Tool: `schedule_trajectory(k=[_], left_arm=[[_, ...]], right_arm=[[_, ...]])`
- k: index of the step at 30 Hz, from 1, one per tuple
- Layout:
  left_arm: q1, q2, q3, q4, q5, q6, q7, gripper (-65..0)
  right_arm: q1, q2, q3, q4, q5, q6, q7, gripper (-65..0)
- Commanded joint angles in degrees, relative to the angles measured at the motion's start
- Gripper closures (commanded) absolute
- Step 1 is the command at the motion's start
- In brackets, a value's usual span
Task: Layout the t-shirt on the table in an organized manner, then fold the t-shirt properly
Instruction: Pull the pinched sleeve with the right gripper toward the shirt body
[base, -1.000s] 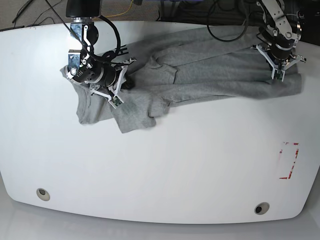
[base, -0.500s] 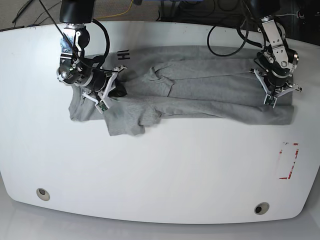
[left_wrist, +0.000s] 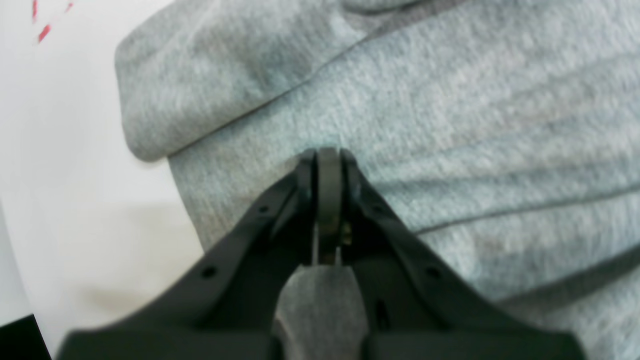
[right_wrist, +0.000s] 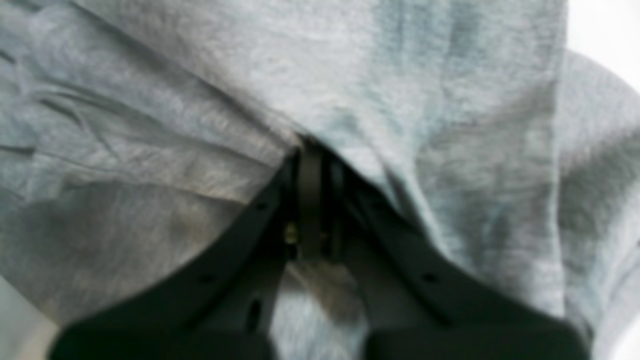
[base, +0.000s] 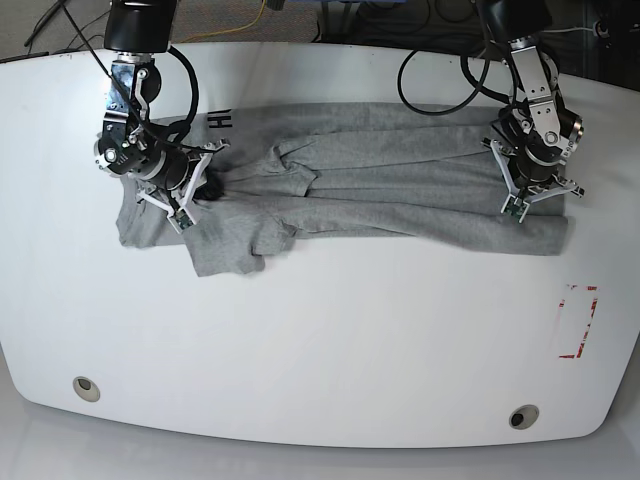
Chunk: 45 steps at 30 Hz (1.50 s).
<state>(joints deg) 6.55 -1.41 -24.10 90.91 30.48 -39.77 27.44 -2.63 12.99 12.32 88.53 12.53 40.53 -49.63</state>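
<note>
Left pincer (base: 527, 203): black jaws pressed together on a fold of the t-shirt (base: 400, 185), at the garment's end nearest the red outline mark (base: 578, 320). Right pincer (base: 186, 200): jaws close together with grey cloth bunched around and over them at the opposite end; wrist view blurred, so whether it truly grips cannot be told.

T-shirt: heather-grey cotton, drawn out lengthwise between the two pincers across the far half of the table (base: 330, 350). Long creases run along its length. Black block lettering shows partly near the right pincer, too folded to read. One flap lies doubled over toward the near side.

Table: glossy white, two round holes along the near edge.
</note>
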Motion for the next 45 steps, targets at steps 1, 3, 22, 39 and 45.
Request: schedule_trajectory(k=[1, 3, 22, 39, 45], left_arm=[[-0.17, -0.30, -0.12, 2.14, 1.04, -0.23, 1.35, 0.0], [-0.17, -0.30, -0.12, 3.20, 1.04, -0.23, 1.35, 0.0], [-0.17, -0.57, 0.67, 10.40, -2.66, -0.23, 1.35, -25.7], [-3.86, -0.30, 0.23, 12.78, -5.20, -0.23, 1.17, -25.7], [-5.62, -0.30, -0.65, 12.78, -5.12, -0.23, 1.17, -25.7]], right_arm=[[0.48, 0.59, 0.47, 4.70, -1.33, -0.53, -2.37, -10.0], [0.48, 0.41, 0.47, 7.25, -1.33, -0.53, -3.87, -13.2], [8.48, -3.37, 0.74, 12.79, -1.77, -0.53, -7.91, -44.0], [26.94, -3.02, 7.86, -21.23, -1.41, -0.53, 0.62, -46.5], [29.23, -1.87, 8.39, -27.30, -1.41, -0.53, 2.64, -46.5]])
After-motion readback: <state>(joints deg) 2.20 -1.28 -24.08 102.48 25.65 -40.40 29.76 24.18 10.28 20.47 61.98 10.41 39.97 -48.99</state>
